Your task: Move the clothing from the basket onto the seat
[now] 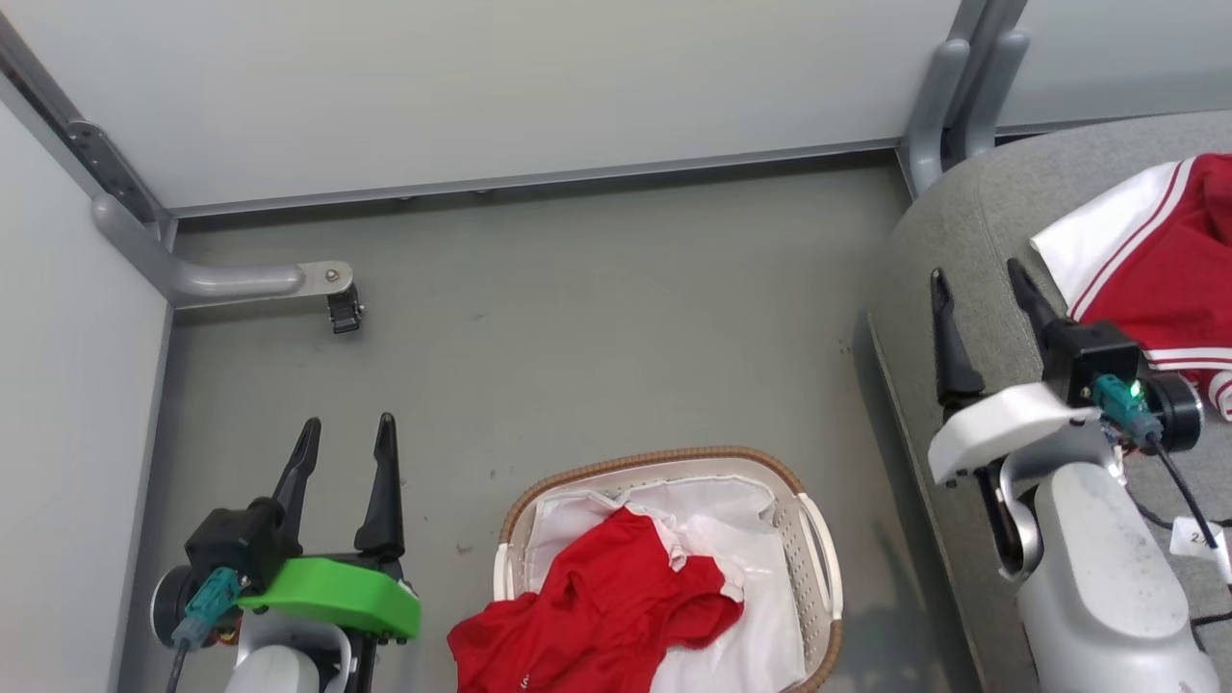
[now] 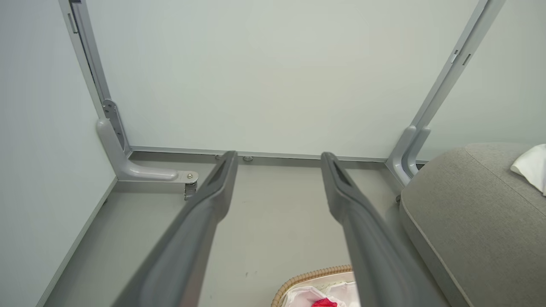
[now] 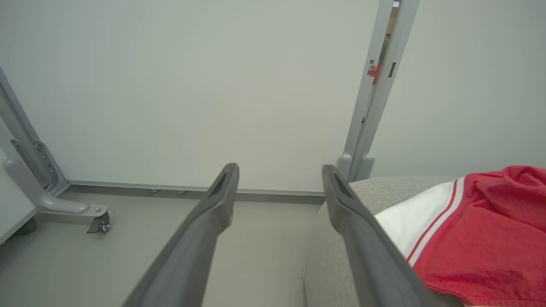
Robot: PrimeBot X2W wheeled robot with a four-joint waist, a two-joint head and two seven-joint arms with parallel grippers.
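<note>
The white basket [image 1: 816, 549] with its brown woven rim stands on the floor at the bottom centre of the head view. A red garment [image 1: 597, 606] lies in it, spilling over the left rim onto the white liner [image 1: 712, 510]. On the grey seat [image 1: 972, 231] at the right lies a red garment with a white, red-striped panel [image 1: 1165, 250], also seen from the right wrist [image 3: 482, 238]. My left gripper [image 1: 348, 435] stands open and holding nothing, left of the basket. My right gripper [image 1: 977, 274] is open over the seat's left edge, just left of that garment.
Pale partition walls close in the back and left. A grey wall foot with a caster [image 1: 339, 306] juts onto the floor at the back left. A grey post [image 1: 948, 96] rises behind the seat's corner. Cables and a label [image 1: 1196, 537] hang by my right forearm.
</note>
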